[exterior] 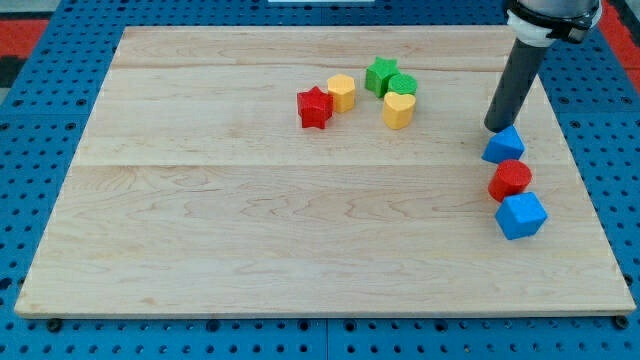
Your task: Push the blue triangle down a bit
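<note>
The blue triangle (503, 146), a small matte wedge, lies near the right edge of the pale wood-grain bench (250, 230). My tip (496, 128), a smooth dark rod's end with no gripper, touches its top edge. A red round block (510, 179) sits just below.

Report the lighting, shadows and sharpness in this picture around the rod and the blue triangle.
Camera view: even, soft light, no glare on the wooden board; blocks cast only faint short shadows; my tip and the blue triangle just below it are sharp; the arm above the rod is cut off by the view's top edge.
</note>
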Available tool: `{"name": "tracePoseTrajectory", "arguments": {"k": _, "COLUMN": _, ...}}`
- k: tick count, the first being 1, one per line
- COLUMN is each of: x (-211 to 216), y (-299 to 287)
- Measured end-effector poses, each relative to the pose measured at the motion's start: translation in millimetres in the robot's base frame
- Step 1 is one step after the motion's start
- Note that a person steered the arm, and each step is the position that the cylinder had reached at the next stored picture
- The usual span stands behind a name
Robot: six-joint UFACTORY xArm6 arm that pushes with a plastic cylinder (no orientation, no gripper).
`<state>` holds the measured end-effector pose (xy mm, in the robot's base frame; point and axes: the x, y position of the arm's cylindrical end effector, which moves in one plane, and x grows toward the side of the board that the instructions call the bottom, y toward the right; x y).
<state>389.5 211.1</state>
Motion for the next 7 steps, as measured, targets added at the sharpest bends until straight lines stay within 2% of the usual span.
{"name": "tracePoseTrajectory", "arguments": {"k": 7, "x": 8.3, "y": 0.0}}
